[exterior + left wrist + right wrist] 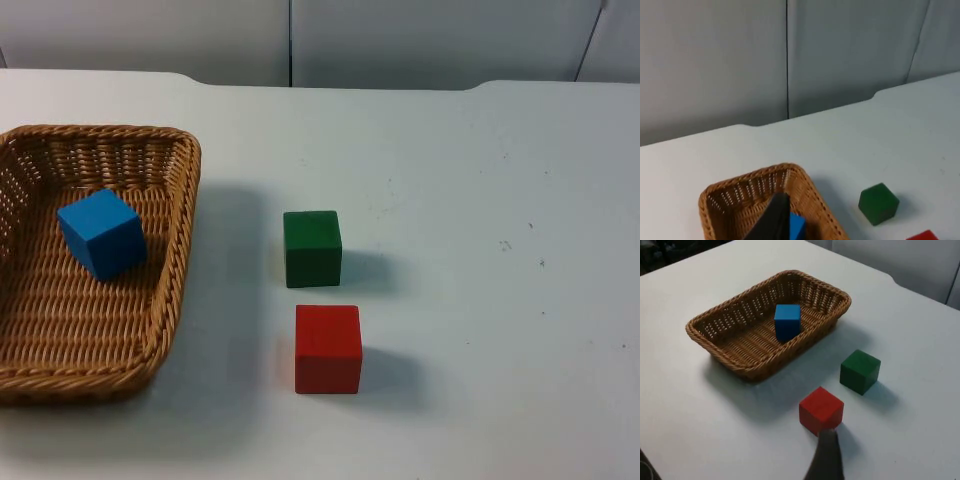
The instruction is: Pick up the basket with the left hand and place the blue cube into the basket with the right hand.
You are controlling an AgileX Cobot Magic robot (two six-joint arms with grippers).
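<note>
A woven wicker basket [184, 250] lies on the white table at the left. The blue cube [101, 233] sits inside it, turned a little and near the middle. In the left wrist view my left gripper [772, 222] is raised well short of the basket [810, 189], in front of the blue cube [797, 226], apart from the rim. In the right wrist view my right gripper [826, 457] is on the near side of the red cube, well away from the basket [740, 367] and the blue cube [787, 320]. Neither gripper holds anything I can see.
A green cube [312, 248] stands right of the basket, with a red cube [328, 348] just in front of it. Both also appear in the wrist views, green cube [860, 371] and red cube [821, 409]. The grey partition wall [400, 40] closes the table's far edge.
</note>
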